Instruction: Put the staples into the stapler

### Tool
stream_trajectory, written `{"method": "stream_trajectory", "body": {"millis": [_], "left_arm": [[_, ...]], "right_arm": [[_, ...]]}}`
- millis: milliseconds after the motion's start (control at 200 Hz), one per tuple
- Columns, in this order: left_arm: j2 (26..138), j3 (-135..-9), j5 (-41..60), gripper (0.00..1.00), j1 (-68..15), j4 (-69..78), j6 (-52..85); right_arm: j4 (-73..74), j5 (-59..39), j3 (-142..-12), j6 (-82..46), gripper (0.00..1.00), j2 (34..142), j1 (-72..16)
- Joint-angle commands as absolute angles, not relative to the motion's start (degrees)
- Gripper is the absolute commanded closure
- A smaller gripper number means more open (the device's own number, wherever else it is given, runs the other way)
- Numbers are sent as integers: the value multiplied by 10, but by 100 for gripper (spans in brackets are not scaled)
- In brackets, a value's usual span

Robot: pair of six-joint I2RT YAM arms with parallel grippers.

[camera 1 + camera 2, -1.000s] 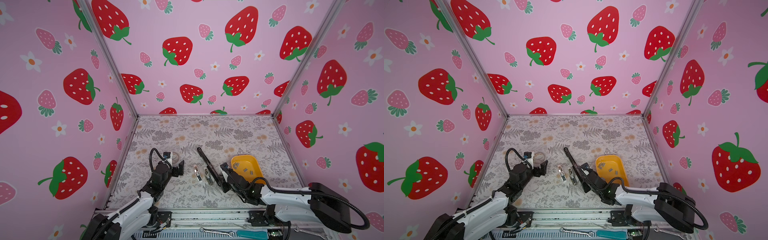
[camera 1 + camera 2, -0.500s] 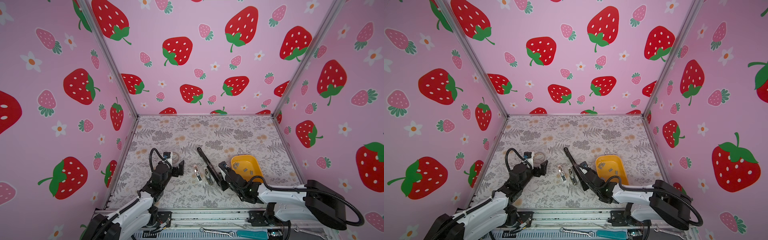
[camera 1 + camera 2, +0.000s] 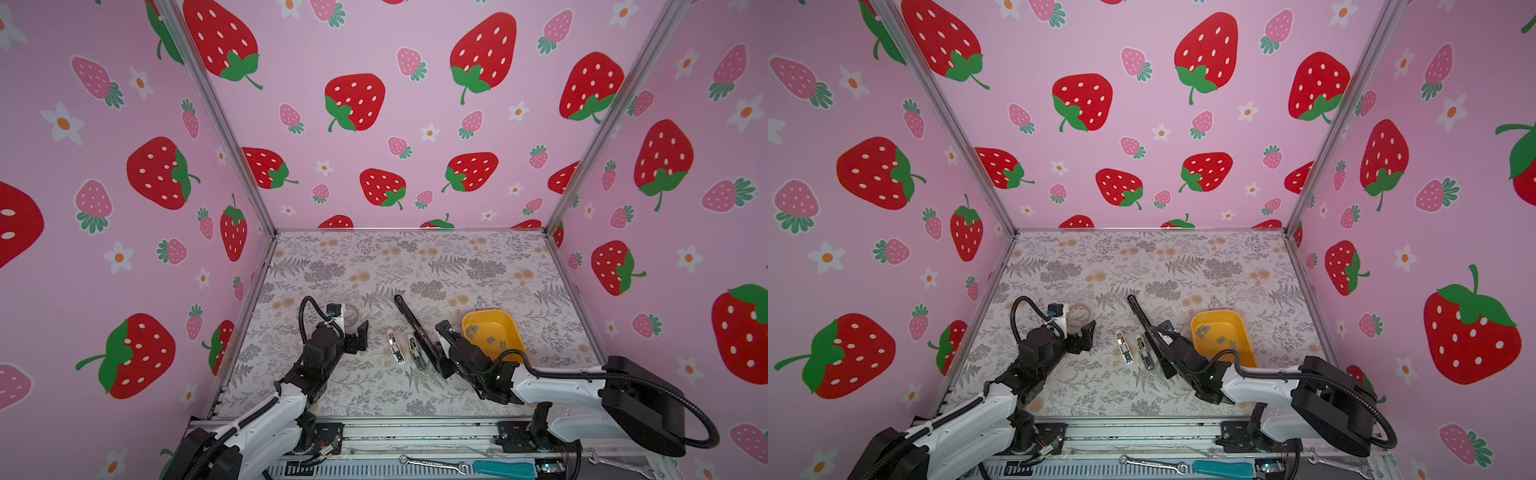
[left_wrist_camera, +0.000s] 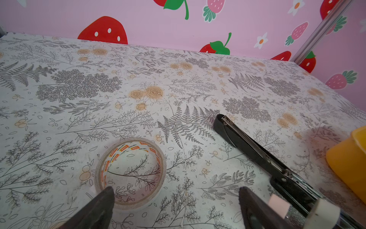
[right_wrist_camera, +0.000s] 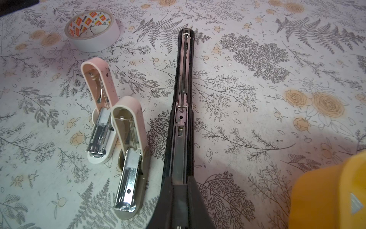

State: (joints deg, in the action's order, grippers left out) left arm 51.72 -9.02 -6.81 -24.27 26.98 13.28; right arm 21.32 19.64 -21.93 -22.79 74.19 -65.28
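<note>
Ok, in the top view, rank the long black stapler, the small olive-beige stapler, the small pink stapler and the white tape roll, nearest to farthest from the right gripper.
1. Long black stapler, right at the right gripper's fingertips.
2. Small olive-beige stapler, just left of it.
3. Small pink stapler, one further left.
4. White tape roll, farthest left.

The far table (image 3: 415, 257) is left open — nearer, passage is narrowed by black stapler (image 3: 409, 318), small staplers (image 3: 395, 347), tape roll (image 3: 352, 319), yellow tray (image 3: 484, 312).
</note>
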Motion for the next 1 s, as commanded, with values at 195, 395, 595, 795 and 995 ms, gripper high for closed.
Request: {"method": "stream_trajectory", "body": {"millis": [195, 395, 595, 795, 995], "left_arm": [[514, -96, -64, 1, -244, 276, 129], [514, -97, -64, 1, -244, 276, 128], [514, -96, -64, 1, -244, 276, 129], [513, -96, -64, 1, -244, 275, 129], [512, -96, -63, 1, -244, 276, 129]], "right_arm": [[230, 186, -238, -221, 97, 759, -649], [229, 187, -240, -222, 97, 772, -647], [229, 185, -241, -223, 97, 777, -646], [228, 185, -239, -224, 97, 779, -645], [227, 186, -236, -226, 98, 781, -644]]}}
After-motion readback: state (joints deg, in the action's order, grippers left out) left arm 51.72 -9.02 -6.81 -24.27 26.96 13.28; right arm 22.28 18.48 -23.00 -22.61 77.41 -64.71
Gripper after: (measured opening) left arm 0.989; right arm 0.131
